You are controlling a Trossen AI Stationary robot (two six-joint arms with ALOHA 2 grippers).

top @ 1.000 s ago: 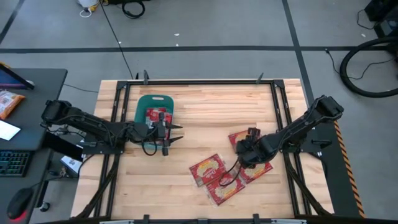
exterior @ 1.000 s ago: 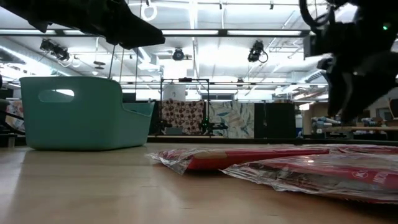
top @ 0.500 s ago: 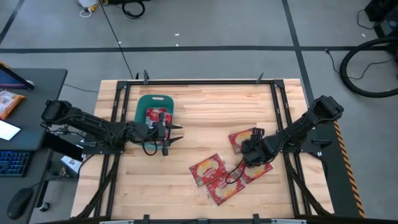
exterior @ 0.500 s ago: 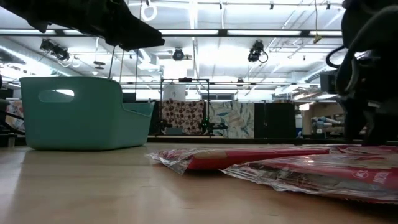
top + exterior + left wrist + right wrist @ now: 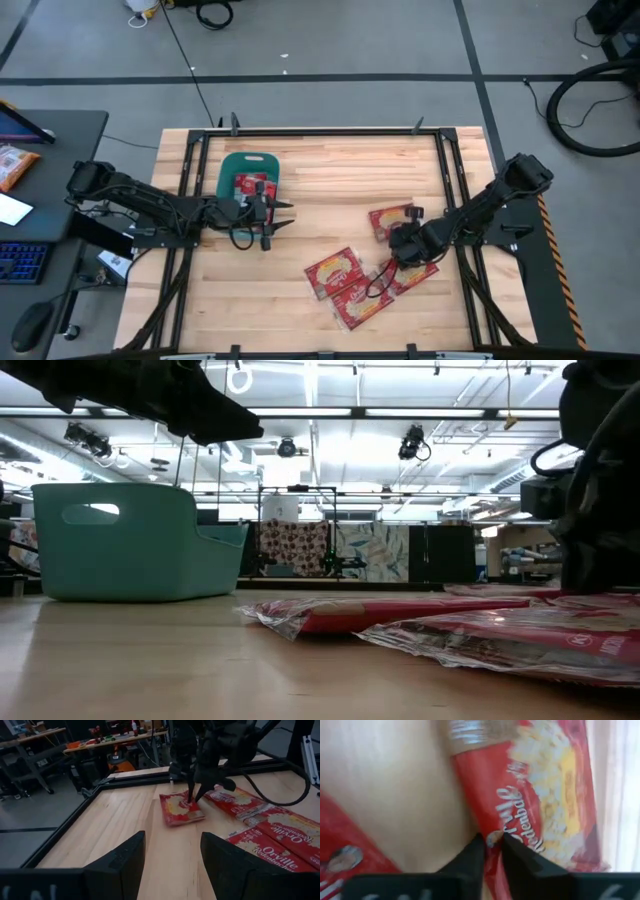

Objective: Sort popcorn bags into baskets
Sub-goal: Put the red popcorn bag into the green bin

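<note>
Several red popcorn bags lie flat on the wooden table right of centre: one [image 5: 390,217] under my right gripper [image 5: 396,240], three more [image 5: 334,270] [image 5: 362,305] [image 5: 415,276] nearer the front. My right gripper points steeply down and is shut on the far bag [image 5: 535,805]. The teal basket [image 5: 232,162] stands at the far left with red packets [image 5: 246,184] inside. My left gripper [image 5: 283,215] hovers open beside the basket, above the table, with nothing between its fingers [image 5: 117,865]. My right gripper pinches the popcorn bag's side edge [image 5: 492,836] between its two fingertips [image 5: 472,851]. The fingers come from above, slanting down. The bag lies flat on the table [image 5: 181,809].
Bare wood lies between the basket and the bags [image 5: 330,190]. A black frame rail [image 5: 330,131] runs round the table. In the low view the basket [image 5: 130,540] stands left and the bags [image 5: 380,612] right.
My right gripper has sunk from above the bags down onto the far bag, drifting a little toward the table's right and near edges. My left arm has kept still.
</note>
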